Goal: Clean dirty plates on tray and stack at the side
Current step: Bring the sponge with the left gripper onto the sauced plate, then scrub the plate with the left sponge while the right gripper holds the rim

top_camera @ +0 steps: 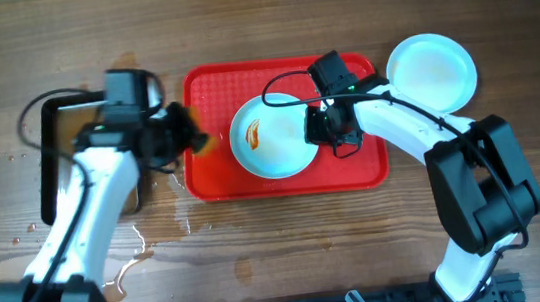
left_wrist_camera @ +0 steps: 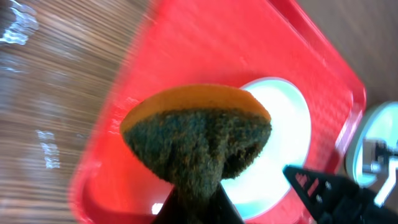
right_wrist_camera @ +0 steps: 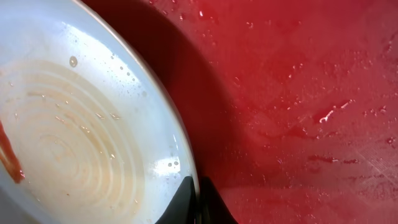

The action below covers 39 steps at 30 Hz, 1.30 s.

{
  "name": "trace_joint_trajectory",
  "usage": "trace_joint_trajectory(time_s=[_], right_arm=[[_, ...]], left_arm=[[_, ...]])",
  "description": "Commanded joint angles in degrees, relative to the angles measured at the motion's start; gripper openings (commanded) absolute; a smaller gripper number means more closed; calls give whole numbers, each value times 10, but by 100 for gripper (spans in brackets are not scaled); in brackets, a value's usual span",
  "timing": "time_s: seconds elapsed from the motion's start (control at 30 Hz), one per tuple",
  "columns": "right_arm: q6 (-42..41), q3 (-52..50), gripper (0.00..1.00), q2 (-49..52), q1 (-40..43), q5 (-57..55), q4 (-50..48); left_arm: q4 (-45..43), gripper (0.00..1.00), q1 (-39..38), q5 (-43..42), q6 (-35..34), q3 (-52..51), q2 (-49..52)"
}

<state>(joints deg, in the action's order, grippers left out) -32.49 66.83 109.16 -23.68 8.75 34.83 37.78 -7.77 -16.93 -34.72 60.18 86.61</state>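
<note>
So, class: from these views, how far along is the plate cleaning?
Done: at least one clean-looking plate sits beside the tray. In hand: the right gripper pinches the rim of the smeared plate on the tray; the left gripper holds a sponge near it. Left: wiping that smear, then stacking.

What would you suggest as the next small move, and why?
Probably slide the sponge in the left hand across onto the sauce smear on the dirty plate: the right hand pinches its rim, and the sponge hangs at the left edge of the tray.
</note>
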Motion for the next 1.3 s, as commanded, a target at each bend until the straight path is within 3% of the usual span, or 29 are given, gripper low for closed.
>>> trace_joint_trajectory(time_s=[0.0,0.23,0.53,0.73,0.8,0.87,1.0,1.17,1.27], right_arm=[[70,-6,4,1,-12,6,-8],[104,-5,4,1,-31,14,-10],[101,-5,4,1,-31,13,-10],[102,-5,4,1,-31,14,-10],[100,-5,4,1,-31,14,-10],[100,-5,4,1,-31,14,-10],[100,-5,4,2,-31,14,-10],[100,-5,4,1,-31,14,-10],[100,-5,4,1,-31,14,-9]], left_arm=[[-52,4,-66,2,-33,-3,54],[-145,4,-156,3,-33,-3,125],[-168,4,-192,3,-33,-3,196],[-153,4,-192,56,-32,-3,217],[-130,4,-192,107,-32,-3,220],[-83,4,-191,222,-32,-3,219],[-22,4,-184,365,-30,-3,219],[8,4,-178,474,-30,3,214],[26,4,-178,485,-31,28,185]])
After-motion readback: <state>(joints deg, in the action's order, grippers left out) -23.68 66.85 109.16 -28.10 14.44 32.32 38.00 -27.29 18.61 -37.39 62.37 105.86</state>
